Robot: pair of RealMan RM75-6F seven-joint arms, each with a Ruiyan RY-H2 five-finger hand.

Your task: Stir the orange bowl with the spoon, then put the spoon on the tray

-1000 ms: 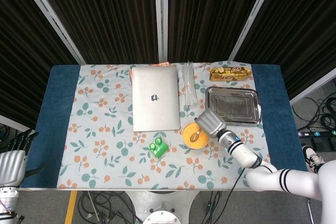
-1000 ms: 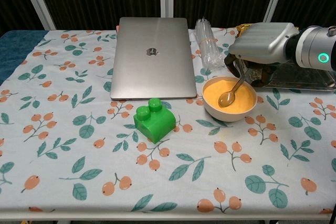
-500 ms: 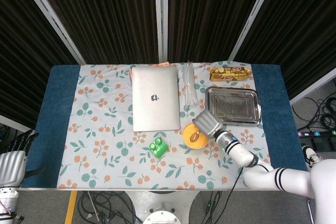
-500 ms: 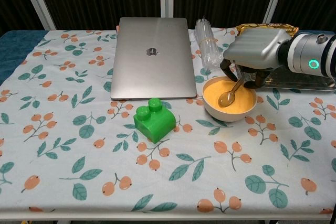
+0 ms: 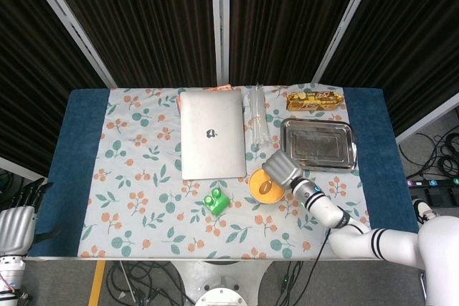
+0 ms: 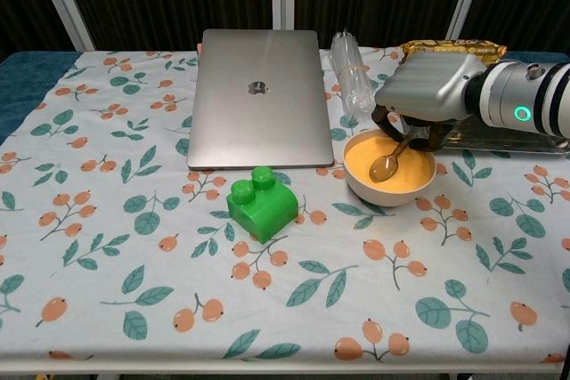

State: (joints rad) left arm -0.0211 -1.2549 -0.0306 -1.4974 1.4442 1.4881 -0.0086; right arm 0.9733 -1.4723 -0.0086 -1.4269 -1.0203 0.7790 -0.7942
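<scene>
The orange bowl (image 6: 389,169) (image 5: 264,185) sits right of the table's middle, in front of the laptop's right corner. A metal spoon (image 6: 388,163) (image 5: 267,188) rests with its scoop inside the bowl and its handle slanting up to the right. My right hand (image 6: 429,91) (image 5: 281,168) hovers over the bowl's far right rim and grips the spoon's handle with curled fingers. The steel tray (image 5: 319,144) (image 6: 503,138) lies just behind the hand, to the right. My left hand (image 5: 16,221) hangs off the table's left front corner, fingers apart and holding nothing.
A shut silver laptop (image 5: 211,134) (image 6: 258,95) lies left of the bowl. A green block (image 6: 261,205) (image 5: 216,201) stands in front of it. A clear plastic bundle (image 6: 352,77) (image 5: 257,116) lies beside the laptop, and a snack packet (image 5: 314,98) (image 6: 450,44) sits behind the tray.
My right hand has shifted a little left and lower, over the bowl's rim. The spoon's scoop has stayed in the bowl. The left hand has not moved.
</scene>
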